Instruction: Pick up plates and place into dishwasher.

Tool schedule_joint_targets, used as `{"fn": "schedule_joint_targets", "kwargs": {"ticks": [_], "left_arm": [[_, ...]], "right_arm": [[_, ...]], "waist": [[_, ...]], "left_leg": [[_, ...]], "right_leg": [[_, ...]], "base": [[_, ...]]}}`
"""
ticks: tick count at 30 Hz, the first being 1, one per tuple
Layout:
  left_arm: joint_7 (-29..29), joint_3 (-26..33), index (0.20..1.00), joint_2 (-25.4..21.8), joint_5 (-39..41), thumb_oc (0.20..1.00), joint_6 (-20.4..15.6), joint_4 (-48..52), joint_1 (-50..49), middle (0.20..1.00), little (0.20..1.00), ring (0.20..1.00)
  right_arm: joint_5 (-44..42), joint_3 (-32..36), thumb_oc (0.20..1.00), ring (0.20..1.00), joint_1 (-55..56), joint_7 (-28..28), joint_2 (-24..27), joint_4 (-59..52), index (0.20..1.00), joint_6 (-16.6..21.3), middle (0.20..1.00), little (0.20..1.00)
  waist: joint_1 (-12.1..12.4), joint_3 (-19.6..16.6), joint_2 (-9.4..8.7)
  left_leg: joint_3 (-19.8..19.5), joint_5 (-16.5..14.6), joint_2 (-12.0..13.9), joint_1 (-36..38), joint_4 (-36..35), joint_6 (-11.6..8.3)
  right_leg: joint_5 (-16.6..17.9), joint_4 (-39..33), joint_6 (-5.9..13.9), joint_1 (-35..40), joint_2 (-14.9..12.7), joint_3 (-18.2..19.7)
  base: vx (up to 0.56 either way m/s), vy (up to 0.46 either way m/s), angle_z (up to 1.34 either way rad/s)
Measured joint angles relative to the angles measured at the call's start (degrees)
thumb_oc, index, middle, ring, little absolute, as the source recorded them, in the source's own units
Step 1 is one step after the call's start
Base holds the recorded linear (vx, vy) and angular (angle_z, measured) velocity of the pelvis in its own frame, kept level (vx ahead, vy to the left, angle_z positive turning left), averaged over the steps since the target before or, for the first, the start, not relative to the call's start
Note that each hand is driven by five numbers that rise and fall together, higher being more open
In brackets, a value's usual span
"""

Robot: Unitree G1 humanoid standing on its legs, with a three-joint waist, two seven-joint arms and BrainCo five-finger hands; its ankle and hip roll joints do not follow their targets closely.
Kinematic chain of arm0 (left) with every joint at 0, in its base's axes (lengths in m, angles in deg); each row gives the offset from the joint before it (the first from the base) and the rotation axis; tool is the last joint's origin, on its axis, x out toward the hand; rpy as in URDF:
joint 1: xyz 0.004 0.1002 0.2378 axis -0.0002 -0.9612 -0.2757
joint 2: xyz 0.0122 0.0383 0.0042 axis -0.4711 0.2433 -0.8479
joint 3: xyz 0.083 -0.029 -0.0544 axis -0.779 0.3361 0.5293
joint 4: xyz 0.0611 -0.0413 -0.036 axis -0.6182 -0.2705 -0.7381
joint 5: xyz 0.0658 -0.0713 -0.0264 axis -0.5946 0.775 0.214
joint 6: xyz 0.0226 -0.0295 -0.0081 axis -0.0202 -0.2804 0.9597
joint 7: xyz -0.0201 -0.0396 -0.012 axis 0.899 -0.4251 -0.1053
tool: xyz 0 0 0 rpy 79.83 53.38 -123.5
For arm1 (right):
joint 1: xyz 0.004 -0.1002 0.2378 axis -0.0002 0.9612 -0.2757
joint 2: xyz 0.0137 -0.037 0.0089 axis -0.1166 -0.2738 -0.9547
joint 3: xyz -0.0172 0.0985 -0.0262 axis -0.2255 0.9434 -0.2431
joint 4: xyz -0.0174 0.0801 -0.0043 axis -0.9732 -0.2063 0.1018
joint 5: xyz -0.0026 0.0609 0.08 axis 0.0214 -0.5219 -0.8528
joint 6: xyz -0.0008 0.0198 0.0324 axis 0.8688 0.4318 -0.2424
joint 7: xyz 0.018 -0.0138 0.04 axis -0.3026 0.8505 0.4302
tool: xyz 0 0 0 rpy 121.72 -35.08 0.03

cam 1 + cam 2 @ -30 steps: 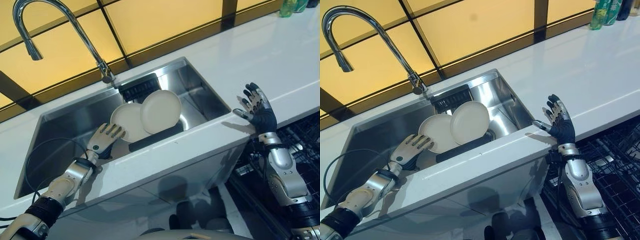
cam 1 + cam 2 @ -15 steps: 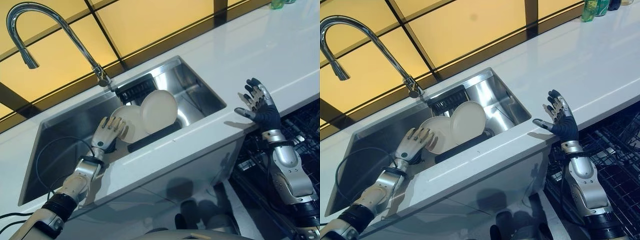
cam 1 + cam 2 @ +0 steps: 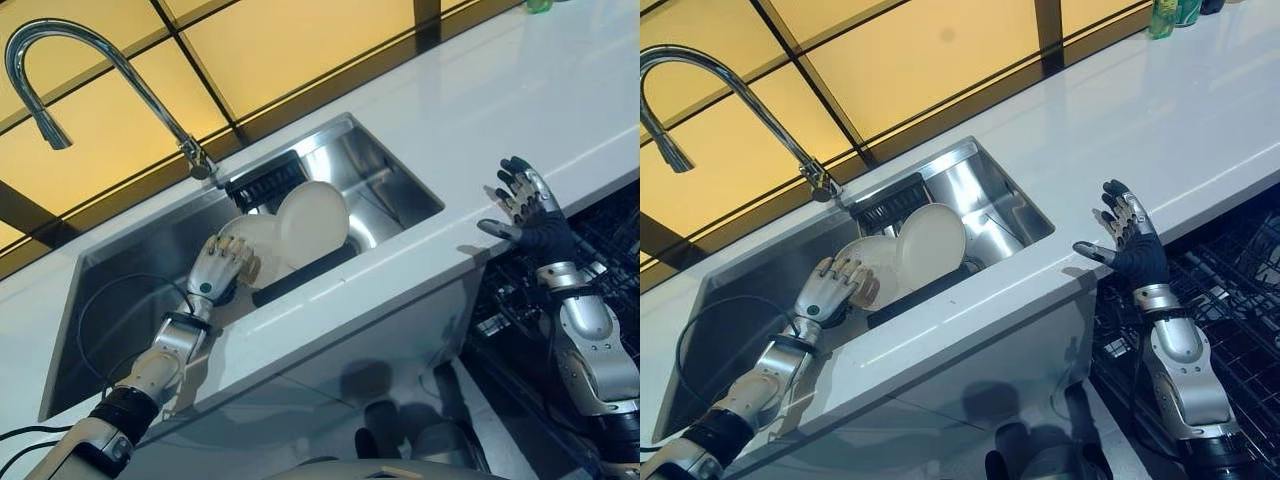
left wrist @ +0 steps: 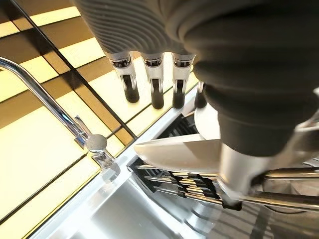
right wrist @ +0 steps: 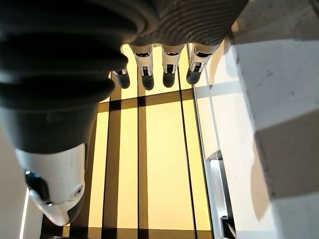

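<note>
The left hand (image 3: 218,266) reaches into the sink (image 3: 390,170), fingers spread loosely against the near plate (image 3: 262,232), which stands on edge. The right hand (image 3: 530,210), open, waits beside the dishwasher rack (image 3: 1240,290)

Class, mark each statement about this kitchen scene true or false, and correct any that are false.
1. Two plates stand on edge in the sink. True: the left plate and the right plate lean in a dark rack in the sink.
2. The left hand is at the right plate. False: the left hand is at the left plate.
3. The right hand holds a plate. False: the right hand is open, raised by the counter edge.
4. The faucet stands behind the sink. True.
</note>
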Motion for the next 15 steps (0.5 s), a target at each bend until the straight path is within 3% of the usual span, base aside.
{"fn": "schedule_joint_targets", "kwargs": {"ticks": [15], "left_arm": [[1.5,0.0,0.2,1.0,-2.1,0.2,-2.4,0.1,-0.3,0.2,0.2,0.2]], "right_arm": [[0.5,2.3,1.0,1.0,1.8,-1.6,0.0,-1.4,1.0,-0.6,1.0,1.0]], "waist": [[0.0,0.1,0.31]], "left_leg": [[-0.1,0.5,-0.5,0.2,0.0,0.64]], "right_leg": [[-3.4,7.4,-0.36,-3.2,-0.1,0.3]], "base": [[0.0,0.0,0.0]]}}
